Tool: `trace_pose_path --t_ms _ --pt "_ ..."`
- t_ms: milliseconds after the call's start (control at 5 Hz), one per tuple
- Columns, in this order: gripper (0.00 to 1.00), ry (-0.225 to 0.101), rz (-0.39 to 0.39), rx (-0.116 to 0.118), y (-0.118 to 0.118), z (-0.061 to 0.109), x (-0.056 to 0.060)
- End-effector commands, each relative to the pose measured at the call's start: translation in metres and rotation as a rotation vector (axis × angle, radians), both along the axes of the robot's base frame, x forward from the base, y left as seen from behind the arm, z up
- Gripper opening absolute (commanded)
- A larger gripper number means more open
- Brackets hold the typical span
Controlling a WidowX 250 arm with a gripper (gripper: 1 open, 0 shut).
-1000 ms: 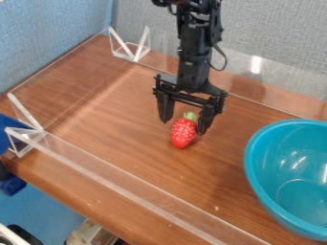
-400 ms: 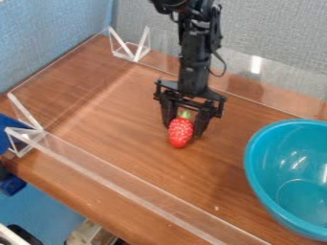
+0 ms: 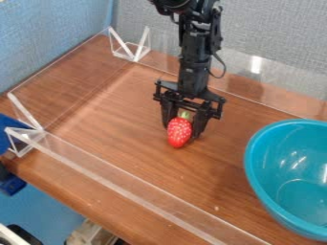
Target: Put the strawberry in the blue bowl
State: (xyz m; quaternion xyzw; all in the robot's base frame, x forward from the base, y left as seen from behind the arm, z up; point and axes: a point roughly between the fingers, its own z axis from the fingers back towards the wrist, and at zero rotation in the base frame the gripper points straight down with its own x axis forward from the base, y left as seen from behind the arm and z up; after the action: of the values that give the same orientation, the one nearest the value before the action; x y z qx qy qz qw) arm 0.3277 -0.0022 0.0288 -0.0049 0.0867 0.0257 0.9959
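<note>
A small red strawberry (image 3: 181, 135) with a green top lies on the wooden table, a little right of centre. My gripper (image 3: 186, 117) points straight down over it. Its black fingers (image 3: 165, 107) straddle the berry's upper part and press against its sides, so it is shut on the strawberry. The green top is partly hidden between the fingers. The blue bowl (image 3: 263, 165) is large, deep and teal, and it has nothing in it. It stands at the right front, a short way right of the strawberry, and the frame edge cuts it off.
A low clear acrylic wall (image 3: 115, 182) runs along the table's front edge, and another (image 3: 269, 72) runs along the back. White triangular brackets stand at the back left (image 3: 125, 45) and at the front left (image 3: 26, 134). Bare wood (image 3: 102, 105) lies left of the gripper.
The fingers have drawn in onto the strawberry. The berry has shifted very slightly left. The arm has stayed in place.
</note>
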Motion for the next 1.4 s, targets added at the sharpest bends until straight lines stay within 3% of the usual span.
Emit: trace_pose_path --t_ms 0,200,600,800,1000,1200 --pt "0.0 -0.107 0.009 0.001 0.008 0.038 0.014" --pt "0.0 -0.135 0.004 -0.002 0.011 0.054 0.017" --pt "0.0 -0.236 -0.001 -0.015 0.024 0.106 0.032" --pt "0.0 -0.264 0.032 -0.01 0.042 0.132 0.021" --pt "0.0 -0.254 0.004 -0.007 0.027 0.121 0.021" --pt "0.0 -0.224 -0.044 0.002 0.012 0.111 0.01"
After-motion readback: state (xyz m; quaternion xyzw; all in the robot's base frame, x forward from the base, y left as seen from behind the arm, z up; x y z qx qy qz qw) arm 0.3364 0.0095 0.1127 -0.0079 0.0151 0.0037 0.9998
